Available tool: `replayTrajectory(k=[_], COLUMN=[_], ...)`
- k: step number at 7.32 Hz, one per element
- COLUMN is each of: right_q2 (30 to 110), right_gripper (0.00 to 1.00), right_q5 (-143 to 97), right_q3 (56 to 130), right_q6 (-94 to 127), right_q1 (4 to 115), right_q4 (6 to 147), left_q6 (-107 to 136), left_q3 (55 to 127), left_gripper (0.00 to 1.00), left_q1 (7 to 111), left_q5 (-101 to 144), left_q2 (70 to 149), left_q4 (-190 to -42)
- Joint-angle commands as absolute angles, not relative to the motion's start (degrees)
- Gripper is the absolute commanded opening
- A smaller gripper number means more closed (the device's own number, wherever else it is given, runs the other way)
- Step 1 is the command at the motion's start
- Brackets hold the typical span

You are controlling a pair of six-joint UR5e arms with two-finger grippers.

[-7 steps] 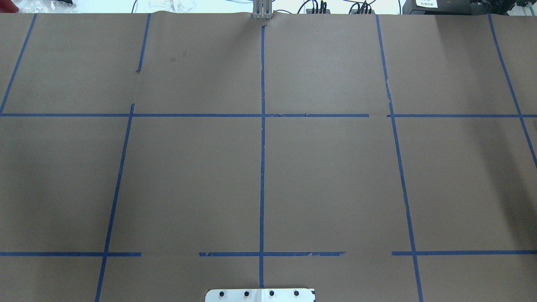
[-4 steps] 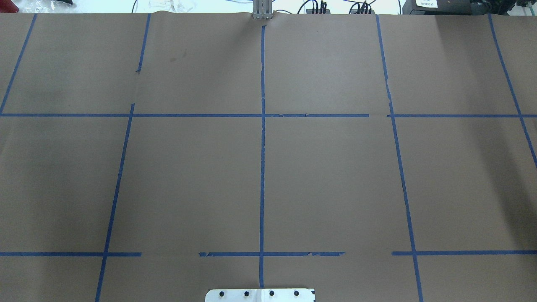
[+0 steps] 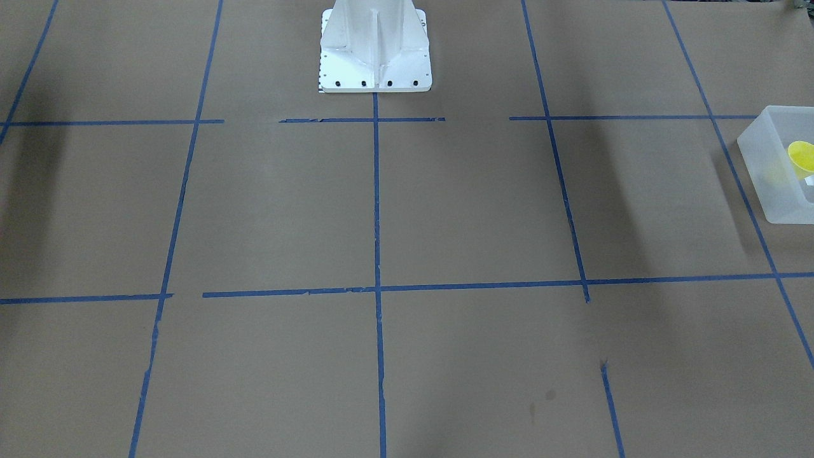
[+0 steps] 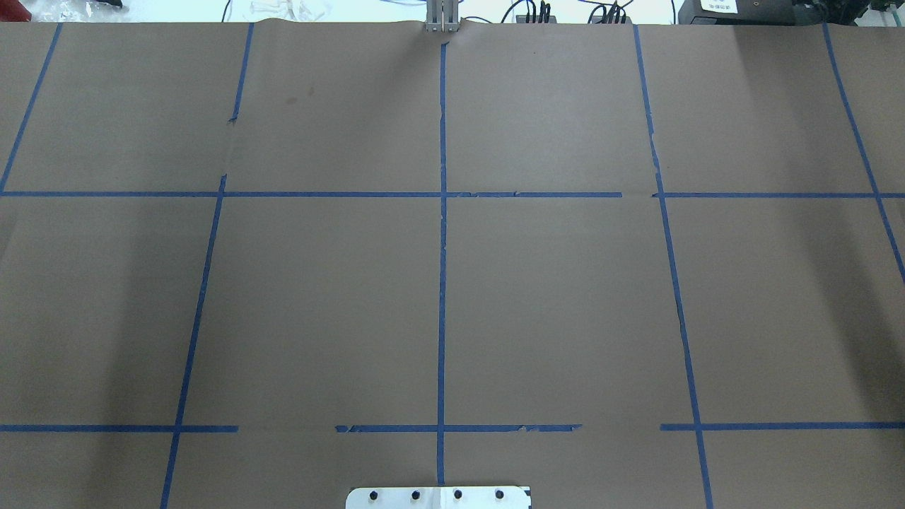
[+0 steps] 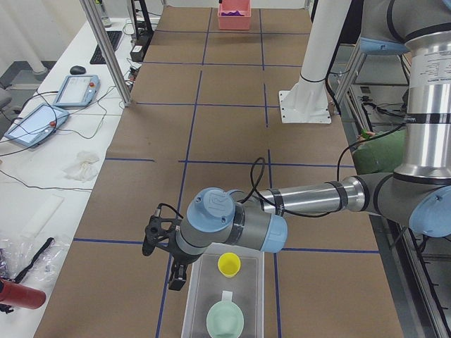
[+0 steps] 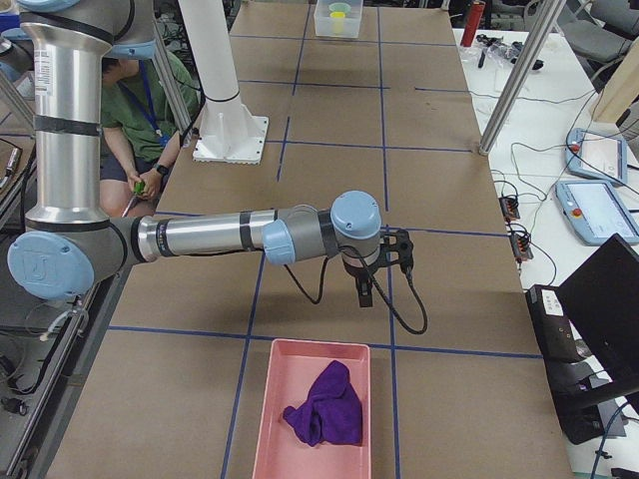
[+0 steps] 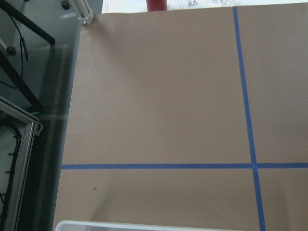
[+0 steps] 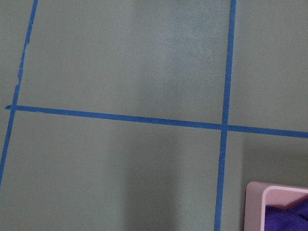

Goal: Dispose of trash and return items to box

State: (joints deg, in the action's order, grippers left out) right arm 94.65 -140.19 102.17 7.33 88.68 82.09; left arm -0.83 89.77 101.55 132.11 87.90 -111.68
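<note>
The frosted white box stands at the table's left end and holds a yellow cup and a pale green cup-like item. The box and the yellow cup also show at the right edge of the front-facing view. My left gripper hangs just beside the box's far-left corner, and it is open. My right gripper hangs over bare table just beyond a pink bin, and it is open too. The box's rim shows in the left wrist view.
The pink bin holds a crumpled purple cloth; its corner shows in the right wrist view. The white robot base stands mid-table. A red cylinder and tablets lie on the side bench. A person sits behind the robot.
</note>
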Motion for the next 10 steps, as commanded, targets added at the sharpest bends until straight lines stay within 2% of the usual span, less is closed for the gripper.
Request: replayTrajectory(k=[1, 3, 5, 10], right_q2=[94.66, 94.66, 94.66, 95.36], right_gripper=[1.00, 1.00, 1.00, 1.00], right_q5=[-140.18, -140.19, -140.27, -140.36], right_q3=[102.13, 102.13, 102.13, 101.60], right_q6=[7.29, 7.29, 7.29, 7.29], right_q1=[88.68, 88.68, 88.68, 88.68], right_q4=[82.09, 82.09, 82.18, 82.18], left_q6=[-0.79, -1.49, -13.92, -13.62], left_q3=[94.81, 99.48, 97.83, 96.06], left_gripper=[1.00, 1.00, 1.00, 1.00], left_q1=[94.85, 93.52, 93.60, 93.52], left_q5=[131.57, 131.48, 131.57, 132.01], left_q2=[87.89, 87.89, 87.45, 88.24], left_q4=[-104.04, -92.76, -87.39, -87.28])
